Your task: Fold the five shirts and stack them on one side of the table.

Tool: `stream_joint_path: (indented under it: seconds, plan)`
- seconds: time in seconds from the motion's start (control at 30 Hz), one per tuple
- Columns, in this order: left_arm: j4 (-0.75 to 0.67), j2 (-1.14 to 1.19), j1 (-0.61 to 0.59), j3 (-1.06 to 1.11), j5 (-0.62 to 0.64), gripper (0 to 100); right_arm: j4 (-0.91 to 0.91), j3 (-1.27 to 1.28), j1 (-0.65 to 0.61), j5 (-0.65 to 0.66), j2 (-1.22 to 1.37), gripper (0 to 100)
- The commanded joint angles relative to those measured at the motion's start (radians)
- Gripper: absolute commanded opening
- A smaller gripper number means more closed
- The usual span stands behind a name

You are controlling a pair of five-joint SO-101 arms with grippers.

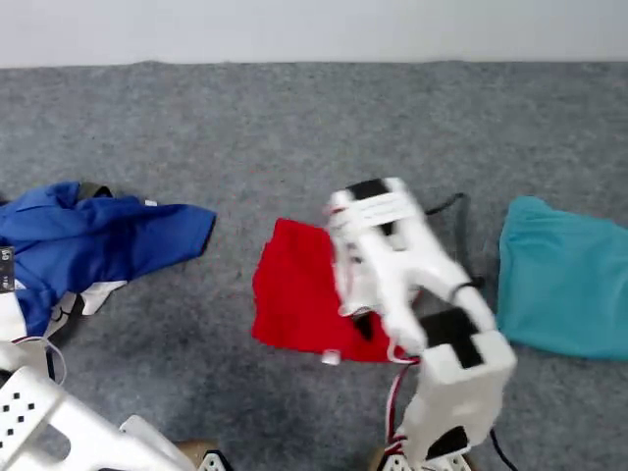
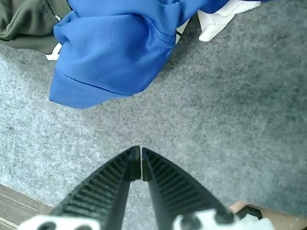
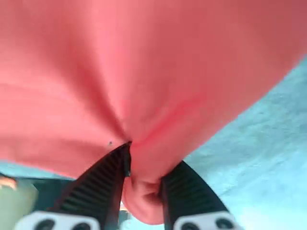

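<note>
A red shirt (image 1: 294, 294) lies partly folded in the middle of the grey table. My right arm stands over its right half, and my right gripper (image 3: 139, 165) is shut on a pinch of the red shirt (image 3: 144, 72). A folded teal shirt (image 1: 564, 280) rests at the right edge. At the left lies a heap with a blue shirt (image 1: 88, 240) on top, an olive one (image 2: 24, 24) and a white one (image 2: 223, 17) beneath. My left gripper (image 2: 141, 163) hangs shut and empty over bare carpet, a short way from the blue shirt (image 2: 115, 52).
The grey carpet (image 1: 294, 137) covers the table up to a pale wall at the back. The left arm's white base (image 1: 59, 422) sits at the front left corner. A black cable (image 1: 456, 211) runs between the red and teal shirts.
</note>
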Motion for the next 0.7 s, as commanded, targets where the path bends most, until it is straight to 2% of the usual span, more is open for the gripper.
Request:
stream_joint_path:
  seconds: [0.0,0.13,0.27,0.37,0.5,0.6,0.67]
  plan:
    - [0.008,-0.021,0.002,-0.016,0.006,1,-0.076,-0.005,0.199,0.396,-0.085,1.0]
    - [0.008,-0.021,0.003,-0.016,0.006,1,-0.242,-0.02,0.338,0.85,-0.082,1.0]
    - [0.008,-0.021,0.003,-0.016,0.005,1,-0.487,-0.02,0.384,1.105,-0.082,1.0]
    - [0.006,-0.021,0.003,-0.016,0.005,1,-0.648,-0.017,0.381,1.2,-0.082,1.0]
    - [-0.012,-0.021,0.003,-0.016,0.003,1,-0.765,-0.008,0.357,1.249,-0.065,1.0]
    - [-0.014,-0.021,0.003,-0.016,0.003,1,-0.759,-0.003,0.346,1.246,-0.059,2.8]
    - [-0.014,-0.021,0.003,-0.016,0.003,1,-0.722,-0.009,0.346,1.235,-0.073,9.6]
